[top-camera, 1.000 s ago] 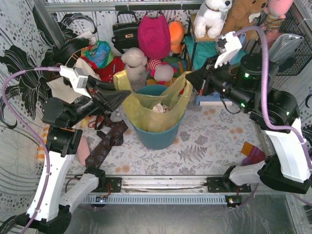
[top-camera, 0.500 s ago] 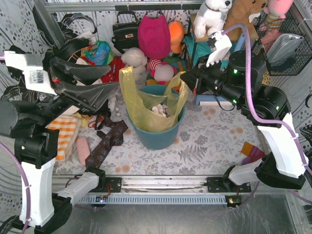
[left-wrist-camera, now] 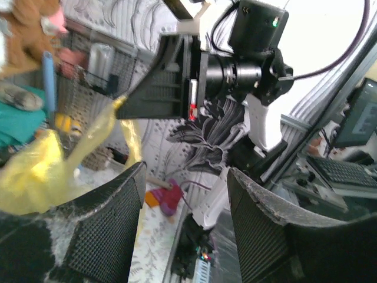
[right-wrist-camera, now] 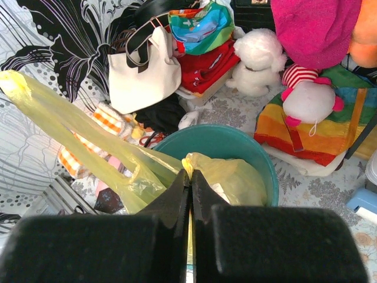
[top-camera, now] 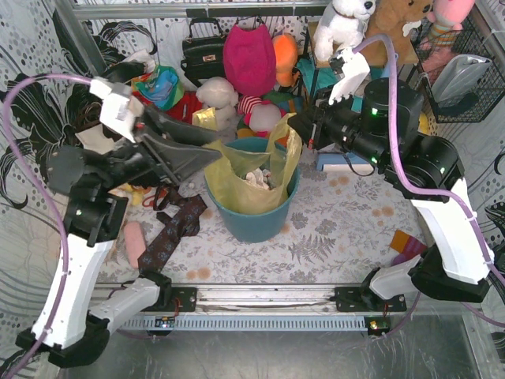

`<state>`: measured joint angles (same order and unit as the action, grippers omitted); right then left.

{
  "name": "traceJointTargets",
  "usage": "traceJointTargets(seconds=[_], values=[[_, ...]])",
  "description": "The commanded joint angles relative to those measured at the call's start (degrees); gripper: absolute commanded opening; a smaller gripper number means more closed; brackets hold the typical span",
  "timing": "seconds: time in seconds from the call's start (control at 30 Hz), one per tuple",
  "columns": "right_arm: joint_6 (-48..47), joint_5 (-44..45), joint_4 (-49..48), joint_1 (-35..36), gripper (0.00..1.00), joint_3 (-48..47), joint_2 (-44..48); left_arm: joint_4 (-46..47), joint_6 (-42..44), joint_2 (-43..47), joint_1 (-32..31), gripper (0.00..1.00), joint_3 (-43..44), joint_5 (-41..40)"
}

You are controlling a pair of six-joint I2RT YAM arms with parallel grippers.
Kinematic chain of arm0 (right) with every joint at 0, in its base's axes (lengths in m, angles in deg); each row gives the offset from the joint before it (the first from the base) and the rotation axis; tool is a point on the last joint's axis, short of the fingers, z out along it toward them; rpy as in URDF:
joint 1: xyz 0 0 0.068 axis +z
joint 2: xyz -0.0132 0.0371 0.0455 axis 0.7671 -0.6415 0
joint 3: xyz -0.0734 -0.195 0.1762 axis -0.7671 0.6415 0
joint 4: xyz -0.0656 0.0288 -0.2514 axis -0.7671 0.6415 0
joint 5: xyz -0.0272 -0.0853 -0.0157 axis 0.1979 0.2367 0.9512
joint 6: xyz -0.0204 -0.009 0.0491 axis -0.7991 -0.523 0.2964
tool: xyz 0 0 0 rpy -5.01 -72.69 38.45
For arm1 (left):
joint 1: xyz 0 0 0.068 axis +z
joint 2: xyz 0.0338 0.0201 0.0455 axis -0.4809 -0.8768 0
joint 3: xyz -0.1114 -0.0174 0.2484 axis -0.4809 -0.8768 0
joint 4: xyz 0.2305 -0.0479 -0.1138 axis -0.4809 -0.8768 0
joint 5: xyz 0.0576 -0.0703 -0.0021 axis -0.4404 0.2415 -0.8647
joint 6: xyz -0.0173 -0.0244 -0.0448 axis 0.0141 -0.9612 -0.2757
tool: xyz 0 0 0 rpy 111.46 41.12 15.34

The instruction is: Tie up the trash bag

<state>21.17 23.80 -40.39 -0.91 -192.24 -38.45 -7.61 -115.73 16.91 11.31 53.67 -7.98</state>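
Your right claw (top-camera: 297,131) pinches the trash bag (top-camera: 237,185) at three o'clock of the bin (top-camera: 252,225). Your left claw (left-wrist-camera: 187,171) gapes empty at nine. A one-sided pull could tear the thin plastic or topple the bin.

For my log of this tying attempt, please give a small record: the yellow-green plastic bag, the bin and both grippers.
bag: thin translucent yellow-green trash bag, sitting in the round teal plastic bin, mouth not tied
contents: crumpled white paper
left gripper: open, nothing between its fingers, near the bag's left corner
right gripper: shut on the bag's right corner, pulled up
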Motion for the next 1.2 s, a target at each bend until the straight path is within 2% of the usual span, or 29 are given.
traceJointTargets(seconds=[0.0, 0.13, 0.27, 0.37, 0.47, 0.53, 0.57, 0.73, 0.9, 1.17], values=[[1.49, -0.01, -1.43, -0.06, 0.00, -1.83, -0.28, -4.25, 9.14, -0.82, -12.72, 0.66, 0.04, -9.46], [2.14, 0.10, -1.11, -0.06, 0.00, -1.59, 0.12, -11.82, 21.48, -5.01, -32.45, 0.67, 3.40, -25.77], [2.23, 0.10, -0.79, -0.08, 0.00, -1.56, 0.71, -11.82, 28.58, -5.76, -40.08, 0.70, 1.93, -38.36], [2.01, -0.18, -0.27, -0.06, 0.00, -1.78, 1.03, -8.41, 32.83, -5.42, -41.34, 0.76, -2.74, -45.17], [1.72, -0.75, 1.18, -0.07, 0.00, -2.53, 0.96, -5.87, 37.79, -6.27, -41.53, 0.81, -5.39, -45.99], [1.42, -2.03, 2.21, -0.08, 0.00, -2.82, 0.95, -2.35, 41.95, -6.34, -41.69, 0.97, -7.97, -44.85], [1.40, -2.49, 2.70, -0.06, 0.00, -2.94, 0.95, 0.51, 43.12, -6.09, -41.74, 0.98, -9.72, -44.88], [1.17, -6.08, 4.58, -0.09, 0.00, -2.85, 1.43, 11.61, 49.38, -5.42, -41.72, 0.98, -15.12, -45.45], [1.14, -8.94, 6.26, -0.07, 0.00, -2.98, 1.61, 14.31, 54.51, -8.08, -41.72, 0.98, -14.76, -44.45], [1.24, -10.79, 7.26, -0.06, 0.00, -1.95, 2.54, 19.24, 56.59, -10.45, -41.72, 0.98, -14.34, -42.81]])
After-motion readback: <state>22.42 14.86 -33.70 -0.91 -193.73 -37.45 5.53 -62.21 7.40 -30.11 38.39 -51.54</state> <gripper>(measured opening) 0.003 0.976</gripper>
